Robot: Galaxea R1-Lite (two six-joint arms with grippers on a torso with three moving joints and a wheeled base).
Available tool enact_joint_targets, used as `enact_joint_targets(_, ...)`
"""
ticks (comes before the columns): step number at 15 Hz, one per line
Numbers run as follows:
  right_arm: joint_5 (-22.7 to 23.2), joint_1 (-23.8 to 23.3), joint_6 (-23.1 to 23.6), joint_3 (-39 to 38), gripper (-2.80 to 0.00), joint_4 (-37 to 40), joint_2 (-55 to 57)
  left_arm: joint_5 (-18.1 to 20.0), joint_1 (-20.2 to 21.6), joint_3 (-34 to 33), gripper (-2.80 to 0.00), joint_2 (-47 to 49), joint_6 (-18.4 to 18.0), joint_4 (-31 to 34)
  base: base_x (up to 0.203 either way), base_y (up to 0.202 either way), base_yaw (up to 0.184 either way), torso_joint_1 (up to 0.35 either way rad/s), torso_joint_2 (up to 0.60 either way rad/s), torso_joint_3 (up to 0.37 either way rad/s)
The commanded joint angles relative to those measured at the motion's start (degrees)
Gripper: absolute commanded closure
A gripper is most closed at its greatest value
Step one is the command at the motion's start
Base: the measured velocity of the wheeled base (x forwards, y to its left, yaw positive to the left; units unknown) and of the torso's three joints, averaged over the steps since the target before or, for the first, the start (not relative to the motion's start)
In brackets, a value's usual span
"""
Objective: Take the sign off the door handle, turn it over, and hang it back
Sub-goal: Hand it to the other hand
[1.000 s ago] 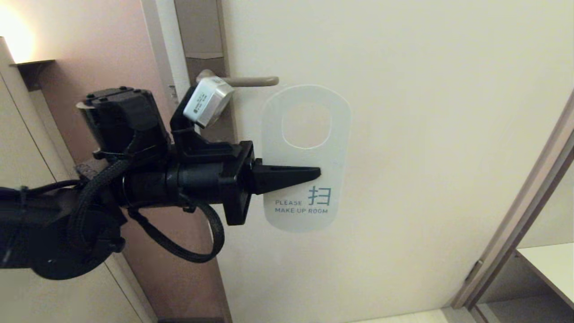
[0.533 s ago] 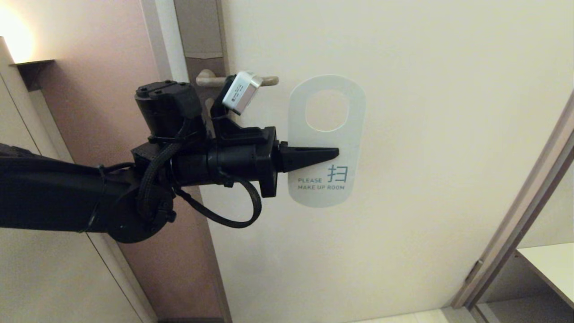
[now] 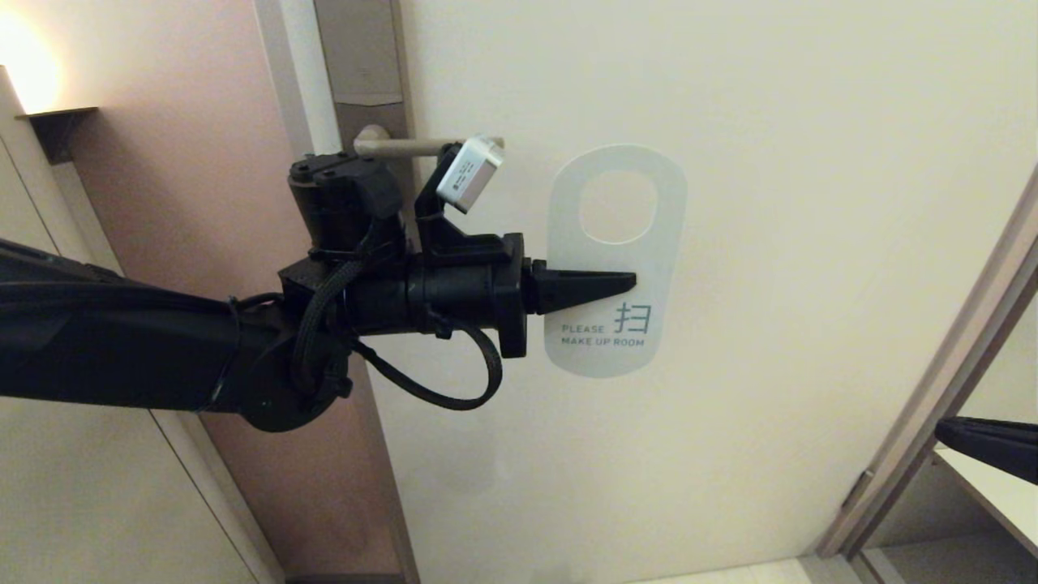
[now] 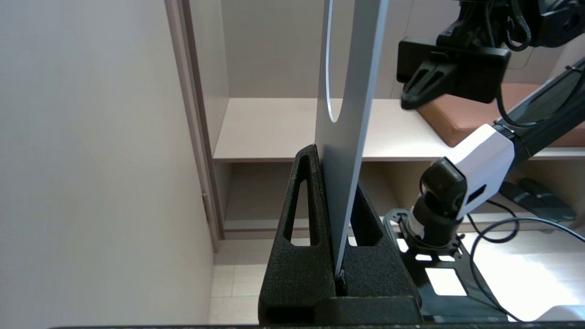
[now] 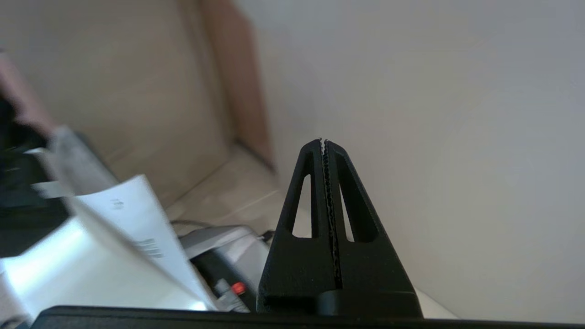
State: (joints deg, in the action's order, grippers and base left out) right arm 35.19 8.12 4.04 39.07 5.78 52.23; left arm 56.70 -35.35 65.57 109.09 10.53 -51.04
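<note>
The sign (image 3: 602, 357) hangs free in front of the door, to the right of the door handle (image 3: 397, 147), and is off the handle. Its white face reads "PLEASE MAKE UP ROOM", with the oval hole at the top. My left gripper (image 3: 626, 283) reaches in level from the left and is shut on the sign's middle. In the left wrist view the sign (image 4: 347, 114) stands edge-on between the black fingers (image 4: 301, 219). My right gripper (image 5: 323, 142) is shut and empty. Its dark tip (image 3: 973, 436) shows at the right edge of the head view.
The pale door (image 3: 770, 203) fills the middle. The handle's backplate (image 3: 365, 57) runs up beside the door's left edge, and my left wrist camera (image 3: 470, 172) covers the handle's free end. A door frame (image 3: 924, 454) and a shelf (image 3: 993, 487) stand at the lower right.
My left arm has carried the sign to the right and a little upward, away from the handle. The right gripper's tip has come into the head view at the right edge.
</note>
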Motion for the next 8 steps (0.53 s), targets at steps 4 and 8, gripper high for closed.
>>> enact_joint_targets(4, 0.6, 9.7, -0.5, 1.5, 0.0, -5.9, 7.1, 0.1, -0.9, 3.3, 0.0, 1.5, 2.4, -0.5, 0.0, 0.0, 0.0, 0.0, 0.0, 0.0)
enact_joint_targets(8, 0.5, 11.9, -4.6, 1.4, 0.0, -18.2, 13.5, -0.1, -1.0, 3.7, 0.0, 2.2, 2.6, -1.1, 0.0, 0.0, 0.0, 0.0, 0.0, 0.0)
